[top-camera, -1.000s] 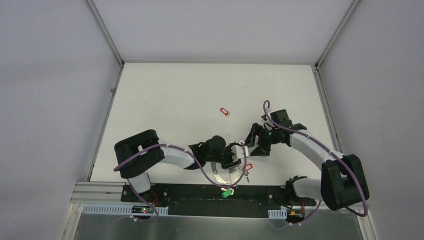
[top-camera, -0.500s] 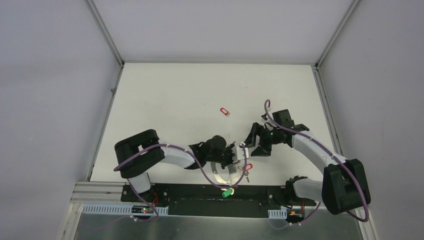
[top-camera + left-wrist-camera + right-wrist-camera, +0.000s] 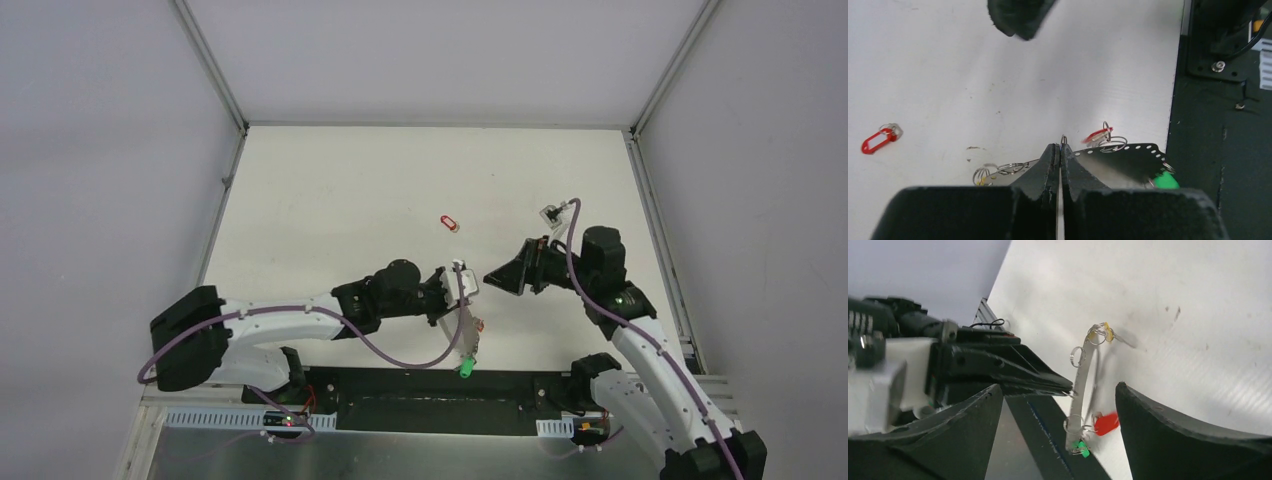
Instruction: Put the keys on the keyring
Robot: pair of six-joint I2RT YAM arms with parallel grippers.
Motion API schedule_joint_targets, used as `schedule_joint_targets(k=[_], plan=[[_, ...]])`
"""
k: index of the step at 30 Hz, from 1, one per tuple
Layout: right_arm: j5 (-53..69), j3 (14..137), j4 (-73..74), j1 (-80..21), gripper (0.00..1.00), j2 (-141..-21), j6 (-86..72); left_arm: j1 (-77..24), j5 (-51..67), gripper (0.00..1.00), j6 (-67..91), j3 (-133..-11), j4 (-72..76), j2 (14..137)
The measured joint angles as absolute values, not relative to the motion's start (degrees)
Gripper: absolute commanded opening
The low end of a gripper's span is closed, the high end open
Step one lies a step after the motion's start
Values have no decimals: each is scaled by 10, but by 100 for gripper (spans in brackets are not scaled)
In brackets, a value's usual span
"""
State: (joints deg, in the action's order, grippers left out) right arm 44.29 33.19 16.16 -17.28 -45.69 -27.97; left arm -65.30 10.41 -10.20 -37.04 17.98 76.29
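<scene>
Grip on the keyring (image 3: 1083, 375): the left gripper (image 3: 1058, 150) has its jaws pressed together on the thin upper rim. The keyring hangs at a slant and appears lifted off the table (image 3: 350, 200), above the near edge between the two arms. Held this way its broad face shows from above, with its thin edge turned toward the right gripper (image 3: 495, 276). The keys already on it dangle freely: a green-tagged key (image 3: 1079, 448) at the bottom, a red-tagged key (image 3: 1105, 423) just above it, and a yellow-tagged key (image 3: 1105, 333) near the top. A loose red-tagged key (image 3: 451, 222) lies on the table toward the far side, well apart from both grippers. It is judged to be a piece not yet threaded.

Left arm: stretched low and long from its base toward the table's middle, fingers pointing toward the right arm.

Right arm: elbow raised, forearm reaching in toward the centre, wrist turned to face the keyring. Its jaws are spread wide with nothing between them, the tips near the keyring but apart from it.

Where the keyring's opening lies cannot be told.
</scene>
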Motion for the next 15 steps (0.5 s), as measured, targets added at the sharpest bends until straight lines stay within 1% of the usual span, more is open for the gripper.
schedule_joint_targets(k=[2, 3, 4, 6, 11, 15], plan=[[456, 310, 128, -175, 77, -416, -263, -653, 93, 0, -90, -361, 169, 716], [465, 300, 112, -178, 69, -395, -250, -653, 90, 0, -84, -357, 165, 699], [478, 293, 96, -181, 64, -380, -236, -653, 88, 0, -80, -352, 161, 682], [516, 286, 63, -190, 58, -361, -203, -653, 83, 0, -68, -341, 153, 645], [586, 283, 20, -208, 57, -350, -136, -653, 81, 0, -50, -324, 146, 586], [611, 282, 8, -220, 56, -350, -100, -653, 81, 0, -39, -319, 145, 576]])
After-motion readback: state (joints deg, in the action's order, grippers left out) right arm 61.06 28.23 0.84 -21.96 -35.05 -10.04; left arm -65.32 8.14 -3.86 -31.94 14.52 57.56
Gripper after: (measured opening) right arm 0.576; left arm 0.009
